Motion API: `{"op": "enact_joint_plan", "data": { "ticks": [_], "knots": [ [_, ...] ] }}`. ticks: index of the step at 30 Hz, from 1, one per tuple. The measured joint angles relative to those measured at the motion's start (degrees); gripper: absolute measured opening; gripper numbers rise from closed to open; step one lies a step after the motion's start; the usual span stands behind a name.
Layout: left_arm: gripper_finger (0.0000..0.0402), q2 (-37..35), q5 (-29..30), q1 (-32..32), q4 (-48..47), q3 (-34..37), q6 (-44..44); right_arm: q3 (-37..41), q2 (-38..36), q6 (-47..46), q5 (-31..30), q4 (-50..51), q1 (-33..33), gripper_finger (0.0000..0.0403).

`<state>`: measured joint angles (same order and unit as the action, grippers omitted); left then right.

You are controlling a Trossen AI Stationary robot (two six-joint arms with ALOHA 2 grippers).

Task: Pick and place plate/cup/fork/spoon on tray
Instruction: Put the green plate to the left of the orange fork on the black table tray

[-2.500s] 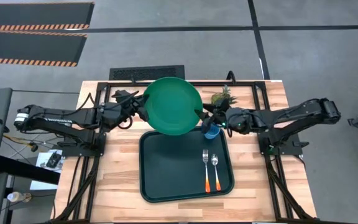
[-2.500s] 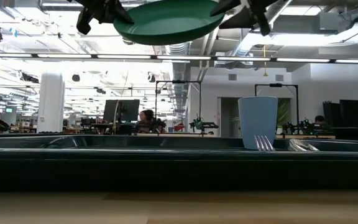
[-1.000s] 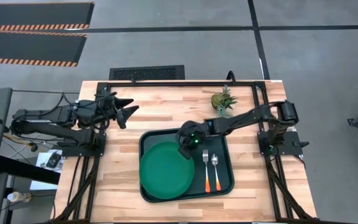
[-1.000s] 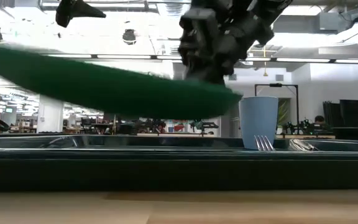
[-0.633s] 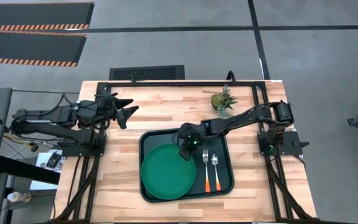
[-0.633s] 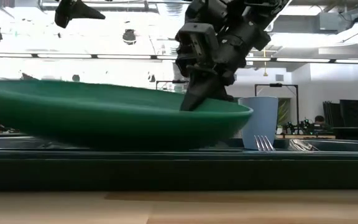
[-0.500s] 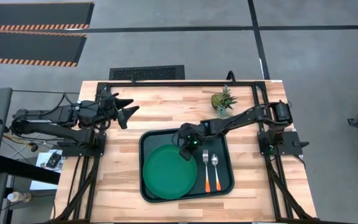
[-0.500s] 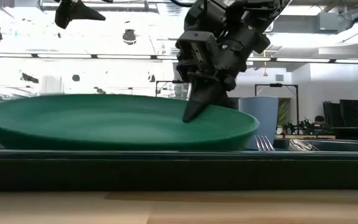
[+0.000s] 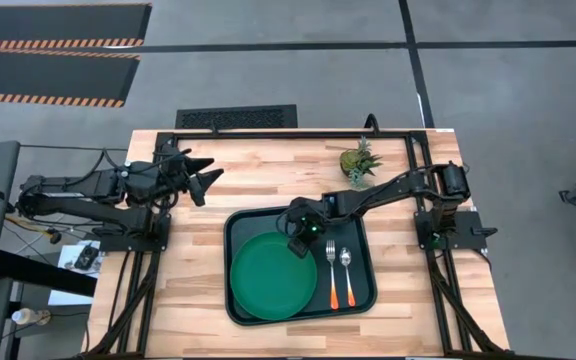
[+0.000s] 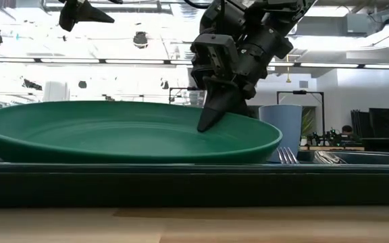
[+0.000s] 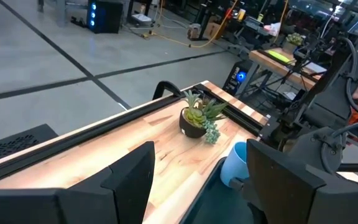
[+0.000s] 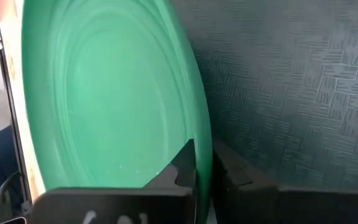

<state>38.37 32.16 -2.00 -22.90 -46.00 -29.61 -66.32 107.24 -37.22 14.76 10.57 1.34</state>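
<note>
The green plate (image 9: 271,277) lies tilted on the left half of the dark tray (image 9: 360,232). My right gripper (image 9: 303,237) stands at the plate's far right rim, shut on it. The orange-handled fork (image 9: 331,272) and spoon (image 9: 347,270) lie side by side on the tray's right half. The light-blue cup (image 10: 282,128) stands upright on the tray behind the plate; in the high view my right arm hides it. My left gripper (image 9: 206,180) hangs open above the table's far left, holding nothing. My right gripper has the plate's far right rim (image 12: 201,140) between its two fingers, one finger (image 12: 185,163) inside the dish and the other (image 12: 232,171) outside it. The fingers slant down from the far right. The plate's far right side is held up off the tray's floor.
A small potted plant (image 9: 357,160) stands on the table beyond the tray's far right corner. Bare wood shows left of the tray and along the table's near edge. People and workbenches show in the room behind the table.
My right gripper has gone down a long way with the plate. The plate, tilted a second ago with its near left side raised, has come down and now lies on the tray with its far right side held up. My left gripper has opened and moved a little.
</note>
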Motion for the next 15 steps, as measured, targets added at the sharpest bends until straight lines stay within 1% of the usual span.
{"op": "enact_joint_plan", "data": {
  "ticks": [15],
  "knots": [
    [0.0238,0.0,0.0,0.0,0.02,0.0,0.39,0.0,0.0,1.57,0.32,-1.34,0.18,0.0186]
  ]
}}
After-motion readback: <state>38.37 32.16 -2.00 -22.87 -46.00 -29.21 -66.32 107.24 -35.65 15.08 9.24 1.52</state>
